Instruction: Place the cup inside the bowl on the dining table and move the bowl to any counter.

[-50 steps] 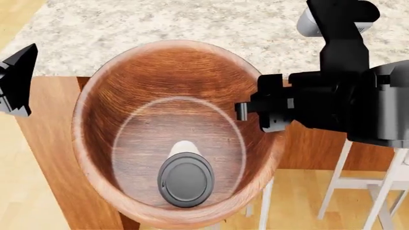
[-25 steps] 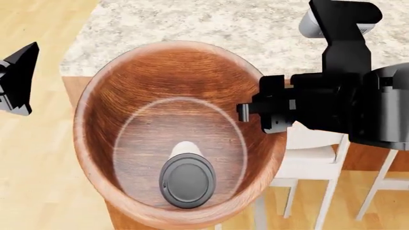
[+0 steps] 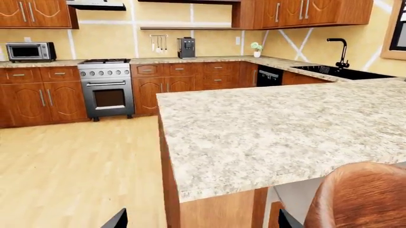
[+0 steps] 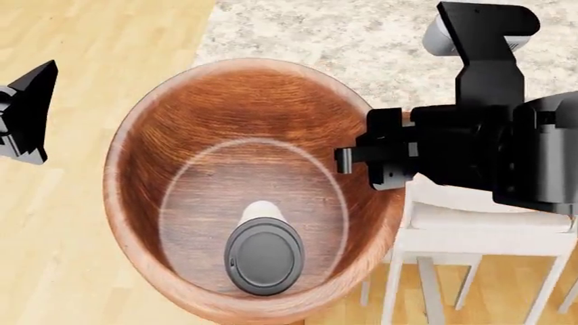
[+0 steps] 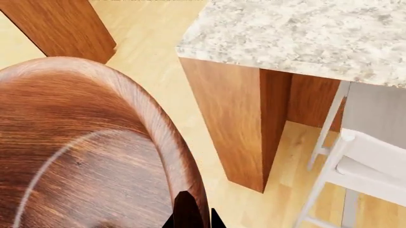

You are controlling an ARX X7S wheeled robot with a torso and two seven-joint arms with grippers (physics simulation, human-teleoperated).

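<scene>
Left wrist view: the pale desk [image 3: 279, 133] fills the centre, the bowl [image 3: 362, 197] at lower right.

Head view: the cup [image 4: 262, 250] stands inside the bowl, lower centre; the right end effector [image 4: 361, 159] grips its rim; the left end effector [image 4: 26, 112], at left edge, cannot be judged.

Right wrist view: fingertips [image 5: 188, 211] pinch the rim at the bottom.

No text, label, brand, number or sign can be read in any of the views. The bowl [image 4: 172, 142], the lid of the cup [image 4: 262, 255] and the granite top of the table [image 3: 279, 128] carry no markings. The appliances along the far wall are too small to show any lettering.
</scene>
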